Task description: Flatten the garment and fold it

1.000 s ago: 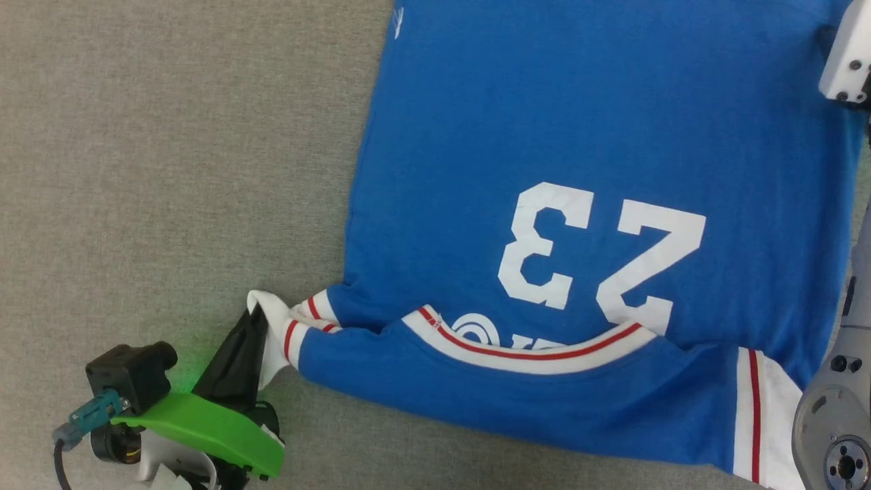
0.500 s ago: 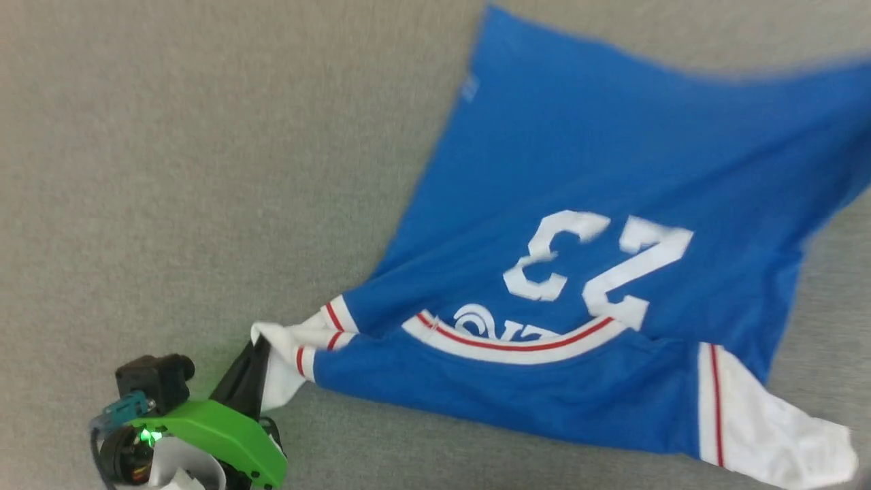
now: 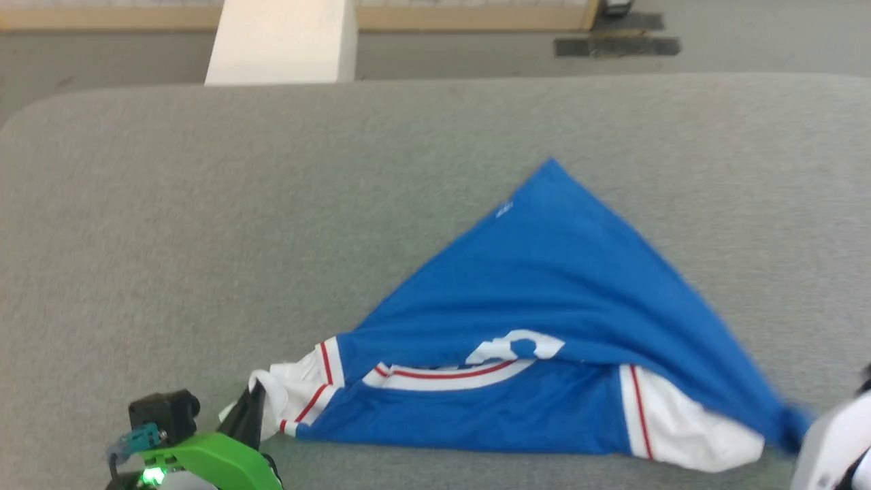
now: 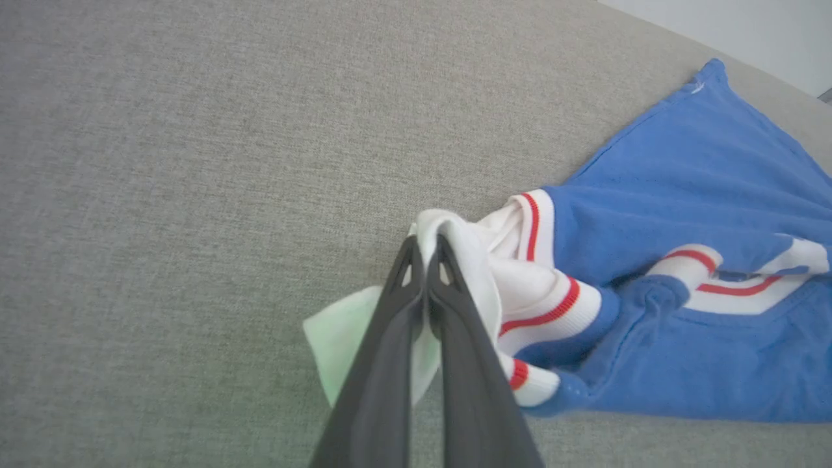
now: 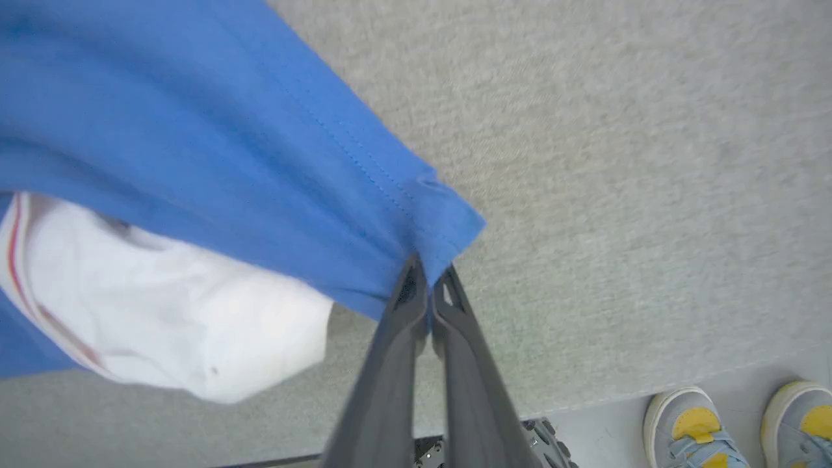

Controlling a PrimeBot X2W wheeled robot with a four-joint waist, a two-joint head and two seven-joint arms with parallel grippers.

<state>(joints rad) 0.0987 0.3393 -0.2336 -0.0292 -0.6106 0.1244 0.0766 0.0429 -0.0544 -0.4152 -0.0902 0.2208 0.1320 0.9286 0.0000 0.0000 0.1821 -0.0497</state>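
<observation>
Grey padded surface point(image 3: 170, 224): pillar point(image 3: 282, 41) beyond far edge in head view, a person's shoes point(image 5: 689, 422) past its edge in right wrist view. Garment point(image 3: 544, 272) bunched along near edge; left gripper point(image 4: 426, 250) clamped on white sleeve, right gripper point(image 5: 429, 273) pinching blue hem corner.

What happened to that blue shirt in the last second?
The right gripper closed on a hem corner of the bright blue soft-fabric T-shirt and pulled it toward the robot, folding the body over most of the white print. The left gripper stays clamped on the white sleeve. The camera also tilted up.
</observation>
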